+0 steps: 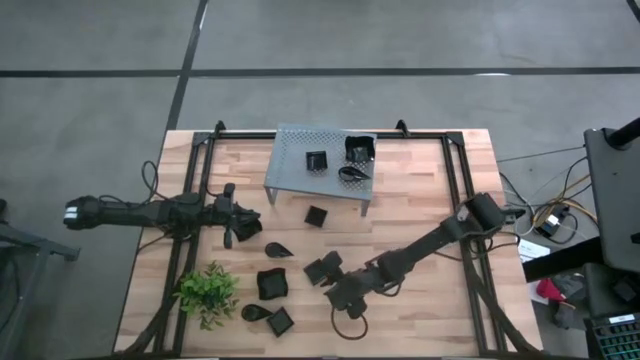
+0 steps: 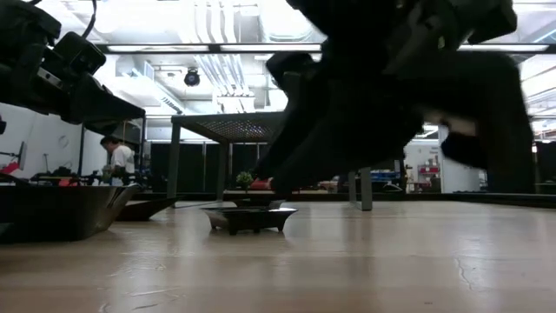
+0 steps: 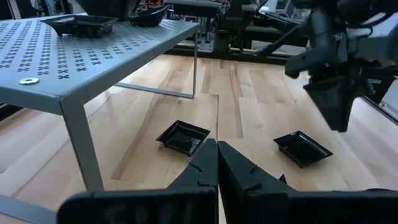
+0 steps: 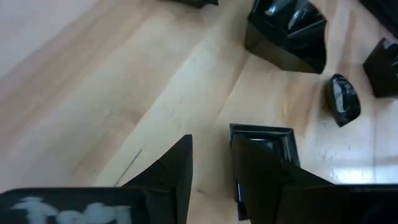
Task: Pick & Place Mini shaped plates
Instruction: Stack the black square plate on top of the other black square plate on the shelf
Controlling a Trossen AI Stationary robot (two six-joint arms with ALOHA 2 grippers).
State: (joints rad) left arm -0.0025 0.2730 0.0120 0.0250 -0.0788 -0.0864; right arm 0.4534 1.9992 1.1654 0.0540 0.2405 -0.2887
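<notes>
Two arms are sharing this job, and we are working with the right gripper (image 1: 335, 283), which is hanging low over a small square plate (image 4: 264, 140) in front of the grey perforated rack (image 1: 300, 160), fingers apart and straddling one plate wall. We are judging the grasp step is in hand: we should be closing squarely on that rim before lifting, since a glossy shallow dish is likely to slip. Three plates (image 1: 347, 160) are already sitting on the rack; the others are lying scattered on the wooden tabletop (image 1: 420, 190) in front of it, toward the small green plant (image 1: 207, 291). Left of the rack, the left gripper (image 1: 232, 232) is waiting, pinched together. Beyond the rack, a ceiling-lit workshop is showing.
</notes>
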